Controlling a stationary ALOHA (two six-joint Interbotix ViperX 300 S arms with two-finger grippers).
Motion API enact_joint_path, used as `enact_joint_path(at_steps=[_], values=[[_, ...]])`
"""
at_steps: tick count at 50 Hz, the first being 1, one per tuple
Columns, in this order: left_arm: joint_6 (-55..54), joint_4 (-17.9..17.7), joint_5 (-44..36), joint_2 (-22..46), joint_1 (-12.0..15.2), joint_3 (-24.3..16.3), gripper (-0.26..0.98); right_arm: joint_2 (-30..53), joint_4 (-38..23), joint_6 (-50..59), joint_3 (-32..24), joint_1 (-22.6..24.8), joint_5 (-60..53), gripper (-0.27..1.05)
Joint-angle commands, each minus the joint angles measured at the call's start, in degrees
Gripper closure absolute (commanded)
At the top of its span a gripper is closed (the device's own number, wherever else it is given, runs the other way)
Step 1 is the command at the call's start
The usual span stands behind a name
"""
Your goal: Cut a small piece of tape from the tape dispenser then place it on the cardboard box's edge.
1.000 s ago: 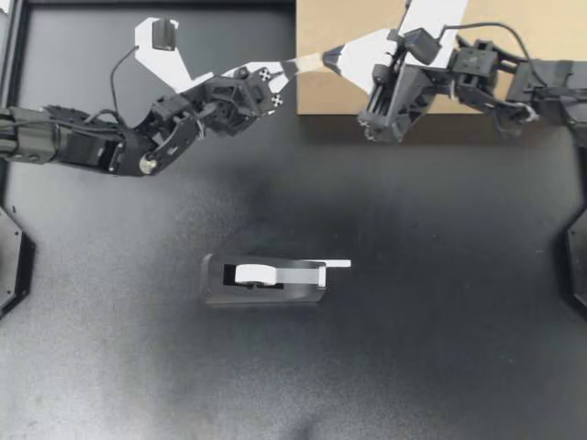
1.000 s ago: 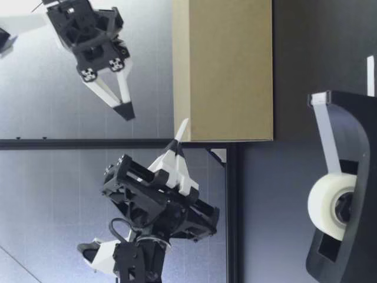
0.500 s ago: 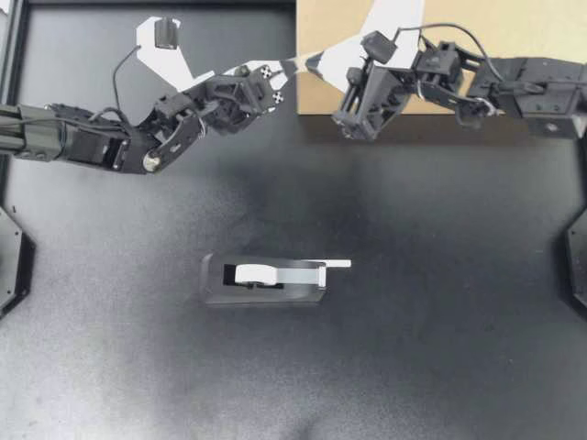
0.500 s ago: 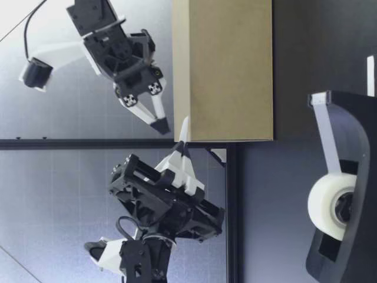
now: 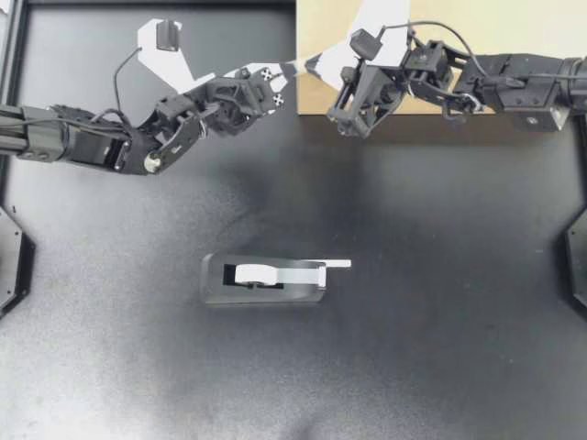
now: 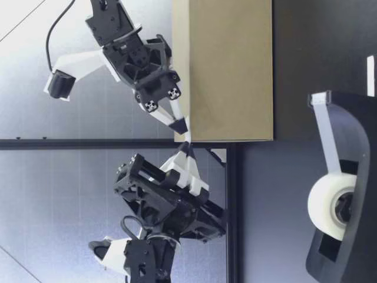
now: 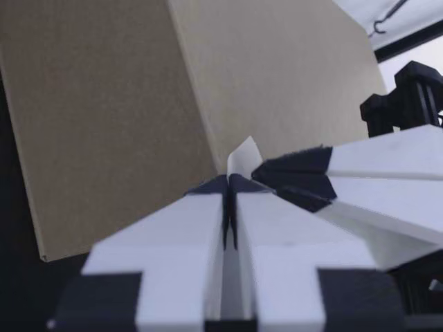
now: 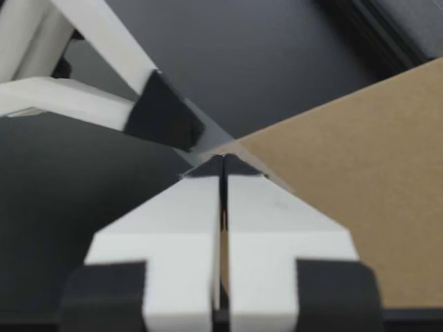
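The cardboard box [image 5: 495, 55] stands at the table's far edge. My left gripper [image 5: 293, 67] hovers at the box's upper near corner, shut on a small piece of tape [image 7: 243, 158] that sticks out past its tips. My right gripper [image 5: 312, 62] reaches in over the box, shut, its tips meeting the left gripper's tips at that tape. In the low view the right gripper [image 6: 182, 124] sits just above the left gripper [image 6: 188, 148] beside the box [image 6: 230, 71]. The black tape dispenser [image 5: 264, 279] with its white roll rests mid-table, away from both arms.
A separate white strip [image 5: 337, 264] sticks out beside the dispenser toward the right. The dispenser [image 6: 344, 200] stands close to the low camera. A black rail [image 5: 156, 3] borders the table's far edge beside the box.
My right gripper has swung left along the box and come down until its tips meet the left gripper's. The left arm has barely moved.
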Motion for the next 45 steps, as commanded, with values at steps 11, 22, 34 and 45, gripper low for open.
enact_joint_path(at_steps=[11,22,34,45], values=[[0.09,0.18,-0.26,-0.79,0.26,-0.35,0.82,1.93,-0.09,-0.18,-3.16,-0.97,0.97,0.91],[0.18,-0.53,-0.18,-0.79,0.35,0.26,0.82,3.52,-0.09,-0.26,-5.71,-1.05,1.85,0.91],[1.67,0.88,-0.26,-1.05,0.26,0.44,0.7,3.34,-0.09,-0.18,-5.89,-1.14,2.11,0.91],[1.85,0.97,-0.26,-1.85,0.35,0.7,0.26,2.64,-0.18,-0.09,-5.98,-1.23,2.2,0.91]])
